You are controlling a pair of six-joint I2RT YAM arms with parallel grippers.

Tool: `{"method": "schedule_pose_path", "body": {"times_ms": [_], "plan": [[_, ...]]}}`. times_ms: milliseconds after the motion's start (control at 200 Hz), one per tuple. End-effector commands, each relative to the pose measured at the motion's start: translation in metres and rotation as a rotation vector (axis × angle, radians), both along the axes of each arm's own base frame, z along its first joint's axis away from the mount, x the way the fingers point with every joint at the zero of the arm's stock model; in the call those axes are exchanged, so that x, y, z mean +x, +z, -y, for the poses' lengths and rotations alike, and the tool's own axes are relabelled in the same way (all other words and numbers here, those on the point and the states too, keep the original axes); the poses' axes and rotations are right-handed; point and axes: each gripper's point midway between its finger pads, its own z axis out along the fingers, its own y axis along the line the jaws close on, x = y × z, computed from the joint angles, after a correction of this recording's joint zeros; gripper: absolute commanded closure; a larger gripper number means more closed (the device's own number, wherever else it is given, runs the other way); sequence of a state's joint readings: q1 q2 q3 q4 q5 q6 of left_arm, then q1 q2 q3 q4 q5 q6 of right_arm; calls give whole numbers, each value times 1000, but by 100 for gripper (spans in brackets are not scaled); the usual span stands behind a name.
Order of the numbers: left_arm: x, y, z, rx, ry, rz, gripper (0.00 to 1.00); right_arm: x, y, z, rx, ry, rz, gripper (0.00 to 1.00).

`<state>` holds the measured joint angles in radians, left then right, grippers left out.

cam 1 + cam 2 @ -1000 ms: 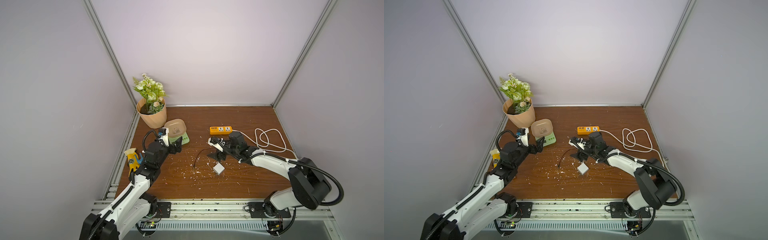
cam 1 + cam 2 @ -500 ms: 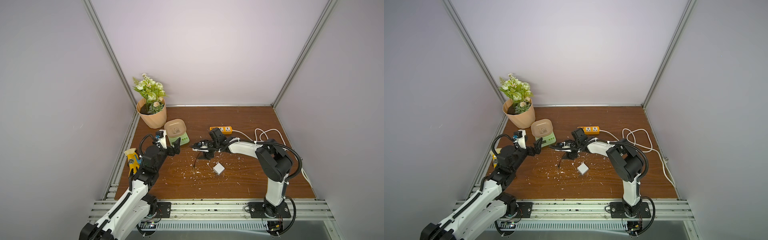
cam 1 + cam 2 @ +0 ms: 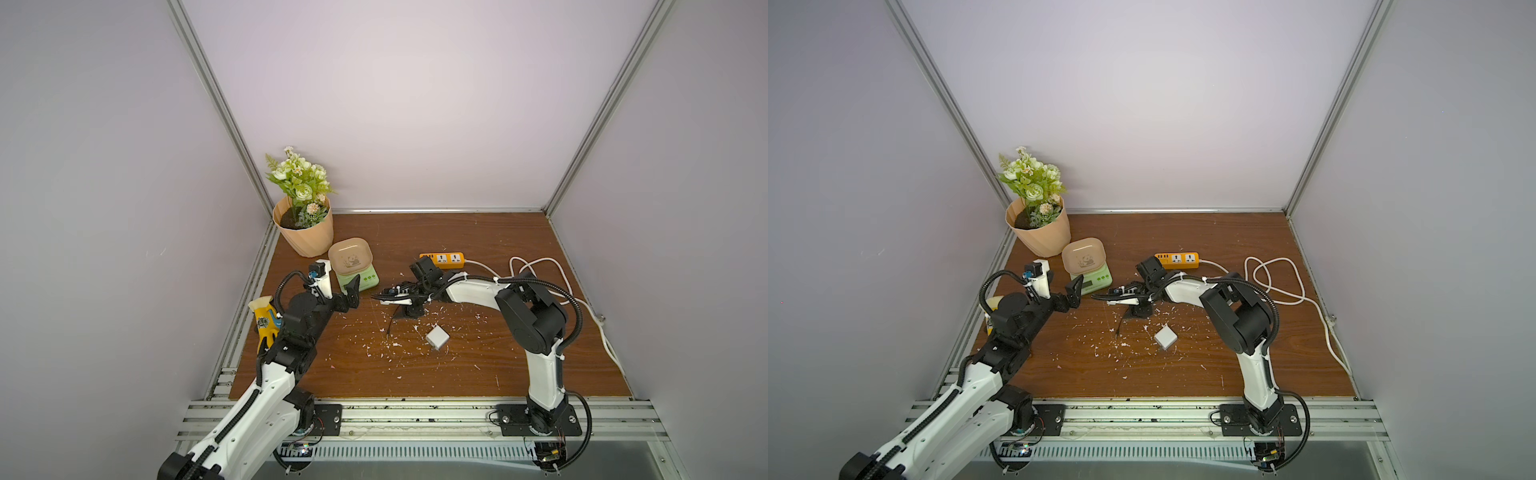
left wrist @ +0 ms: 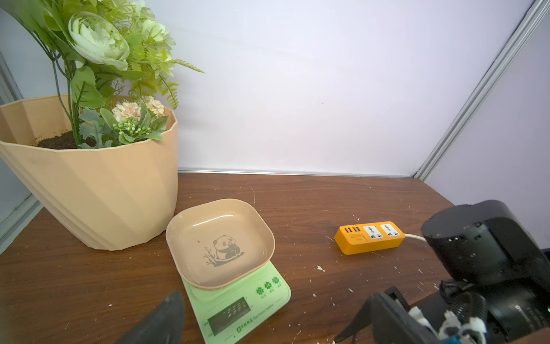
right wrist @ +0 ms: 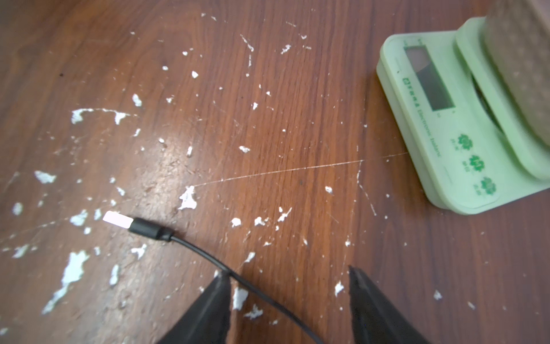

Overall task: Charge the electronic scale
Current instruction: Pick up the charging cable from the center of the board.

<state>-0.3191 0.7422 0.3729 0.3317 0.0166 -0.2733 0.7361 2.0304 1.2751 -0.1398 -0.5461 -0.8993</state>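
The electronic scale point(image 3: 358, 277) point(image 3: 1091, 275) point(image 4: 238, 297) point(image 5: 452, 119), light green with a beige panda tray, stands by the flower pot. My left gripper point(image 3: 352, 297) point(image 3: 1074, 293) point(image 4: 265, 321) is wide open at the scale's front left corner and holds nothing. To the scale's right, my right gripper point(image 3: 401, 301) point(image 3: 1129, 301) point(image 5: 287, 280) hangs low over the table, open. A thin black cable point(image 5: 208, 259) lies on the wood and runs between its fingers, brushing one fingertip point(image 5: 221, 281). The cable's silver-tipped plug point(image 5: 125, 222) lies free on the table.
A white cube charger point(image 3: 437, 337) point(image 3: 1165, 336) lies in front of the right gripper. An orange power strip point(image 3: 441, 259) point(image 4: 370, 236) with a looped white cord point(image 3: 536, 266) sits behind. Flower pot point(image 3: 305, 232) back left, yellow object point(image 3: 264, 318) at the left edge. White flakes litter the wood.
My right arm has raised its elbow and carried its gripper left from beside the power strip toward the scale, and its jaws have narrowed. The left gripper has drawn back slightly, still open.
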Motion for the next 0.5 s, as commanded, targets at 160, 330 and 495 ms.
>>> {"method": "schedule_pose_path", "body": {"times_ms": [160, 330, 495], "plan": [[-3, 1, -3, -17, 17, 8, 2, -5, 10, -9, 23, 44, 3, 67], [-3, 2, -3, -20, 16, 8, 2, -3, 26, -10, 72, 18, 34, 86], [-3, 3, -2, -24, 15, 7, 2, 7, 50, -8, 144, -59, 52, 100]]}}
